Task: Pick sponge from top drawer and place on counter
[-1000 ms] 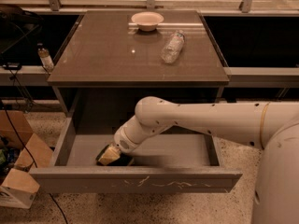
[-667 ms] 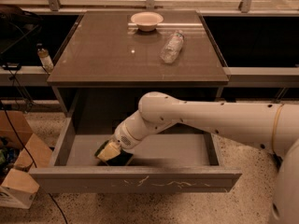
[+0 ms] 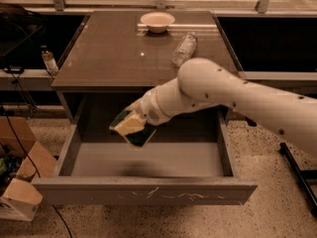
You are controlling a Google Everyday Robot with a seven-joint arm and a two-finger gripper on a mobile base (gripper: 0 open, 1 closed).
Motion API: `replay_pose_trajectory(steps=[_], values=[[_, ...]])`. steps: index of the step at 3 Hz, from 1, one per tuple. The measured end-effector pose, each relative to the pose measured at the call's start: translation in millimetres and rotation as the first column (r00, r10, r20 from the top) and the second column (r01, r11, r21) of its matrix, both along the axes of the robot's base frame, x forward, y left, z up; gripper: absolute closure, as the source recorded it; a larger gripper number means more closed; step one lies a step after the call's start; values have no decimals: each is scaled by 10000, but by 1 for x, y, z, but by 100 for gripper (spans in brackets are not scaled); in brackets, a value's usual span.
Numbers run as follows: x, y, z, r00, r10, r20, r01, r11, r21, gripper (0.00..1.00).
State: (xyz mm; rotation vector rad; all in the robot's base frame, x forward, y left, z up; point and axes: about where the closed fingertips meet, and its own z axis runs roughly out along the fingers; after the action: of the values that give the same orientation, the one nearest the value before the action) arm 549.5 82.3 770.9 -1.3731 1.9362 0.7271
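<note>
Gripper (image 3: 132, 119), two-finger, on a white jointed arm (image 3: 233, 95) reaching in from 3 o'clock: sits just left of frame centre, clamped on the sponge and bearing its weight.

Camera view, item by item:

1. Small wavy-edged sponge (image 3: 132, 129), dark green scouring face over yellow foam. Held at the gripper's tip, tilted, in the air above the drawer floor and touching neither floor nor walls. A soft shadow lies under it toward 6 o'clock.
2. Wide shallow grey top drawer (image 3: 188, 157), standing open toward 6 o'clock, with pale scratches on its front panel.
3. Broad glossy brown-grey counter (image 3: 114, 53), at 12 o'clock, directly above the drawer.
4. Shallow white bowl (image 3: 157, 21), on the counter near its far edge.
5. Clear plastic bottle (image 3: 184, 48), lying on its side on the counter, at 5 o'clock from the bowl, near it but apart.
6. Small upright bottle (image 3: 48, 61), on a ledge at 10 o'clock, off the counter.
7. Brown cardboard box (image 3: 22, 182), on the pale speckled floor (image 3: 277, 202) at 8 o'clock.
</note>
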Motion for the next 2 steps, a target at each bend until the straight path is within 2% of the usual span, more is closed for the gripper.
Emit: replay_pose_trajectory(steps=[1,2], values=[[18,-20,60,9932,68,1161,-102,9995,289,100],[53,-33,110,9780,-44,2084,68,9999,-107,100]])
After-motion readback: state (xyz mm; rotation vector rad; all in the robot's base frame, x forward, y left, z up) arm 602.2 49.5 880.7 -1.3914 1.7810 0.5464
